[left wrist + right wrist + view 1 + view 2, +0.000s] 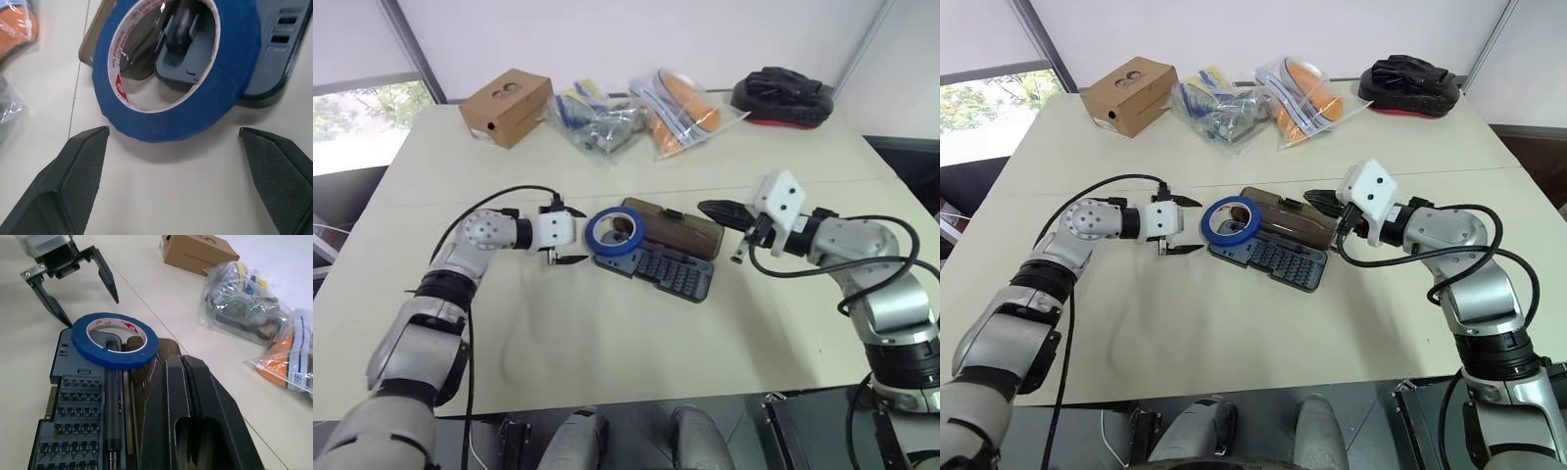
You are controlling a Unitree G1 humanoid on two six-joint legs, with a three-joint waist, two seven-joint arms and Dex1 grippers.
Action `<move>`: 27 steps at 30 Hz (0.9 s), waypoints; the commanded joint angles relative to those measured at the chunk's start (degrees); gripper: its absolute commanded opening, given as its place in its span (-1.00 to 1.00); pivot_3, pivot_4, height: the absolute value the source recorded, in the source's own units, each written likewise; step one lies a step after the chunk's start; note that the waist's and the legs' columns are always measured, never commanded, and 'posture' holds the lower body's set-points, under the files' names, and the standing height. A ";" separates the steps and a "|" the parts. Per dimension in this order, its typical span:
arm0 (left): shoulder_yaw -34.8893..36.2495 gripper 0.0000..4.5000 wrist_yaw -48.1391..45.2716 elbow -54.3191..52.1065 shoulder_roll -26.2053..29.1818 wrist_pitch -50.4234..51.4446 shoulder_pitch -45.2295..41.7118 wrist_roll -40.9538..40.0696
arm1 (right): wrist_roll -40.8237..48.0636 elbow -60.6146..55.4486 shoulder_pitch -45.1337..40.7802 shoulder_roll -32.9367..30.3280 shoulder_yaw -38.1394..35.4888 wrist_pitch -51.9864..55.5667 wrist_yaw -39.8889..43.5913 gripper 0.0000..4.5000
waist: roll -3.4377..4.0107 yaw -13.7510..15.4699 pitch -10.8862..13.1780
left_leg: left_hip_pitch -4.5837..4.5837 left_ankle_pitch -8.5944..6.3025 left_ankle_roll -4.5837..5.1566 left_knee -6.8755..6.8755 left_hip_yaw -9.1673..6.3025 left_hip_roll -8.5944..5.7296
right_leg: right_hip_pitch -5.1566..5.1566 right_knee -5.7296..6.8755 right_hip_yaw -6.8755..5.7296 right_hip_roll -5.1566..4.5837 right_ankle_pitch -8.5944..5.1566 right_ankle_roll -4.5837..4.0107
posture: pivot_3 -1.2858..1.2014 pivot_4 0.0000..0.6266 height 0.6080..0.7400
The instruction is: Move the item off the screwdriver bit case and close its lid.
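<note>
On the open dark grey-blue plastic bit case (666, 269) lies the blue tape ring (615, 231); left gripper (570, 235) reaches level, fingers spread wide beside it, empty; right gripper (713, 209) hovers, pinched closed.

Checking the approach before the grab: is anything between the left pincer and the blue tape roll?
Nothing visible. The left pincer is open and faces the blue tape roll, with bare table between them. The roll lies on the end of the screwdriver bit case nearest that pincer.
</note>
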 commanded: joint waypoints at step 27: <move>0.25 -0.99 11.37 12.91 -6.63 -3.09 -2.91 4.95 | -0.01 -3.37 -0.93 -0.23 -1.57 -0.13 -2.40 -1.00 | -0.02 0.19 -0.03 | 0.10 0.01 0.01 0.15 -0.03 -0.08 | 0.23 0.06 -0.14 -0.03 0.02 0.04 | 0.03 -0.52 1.00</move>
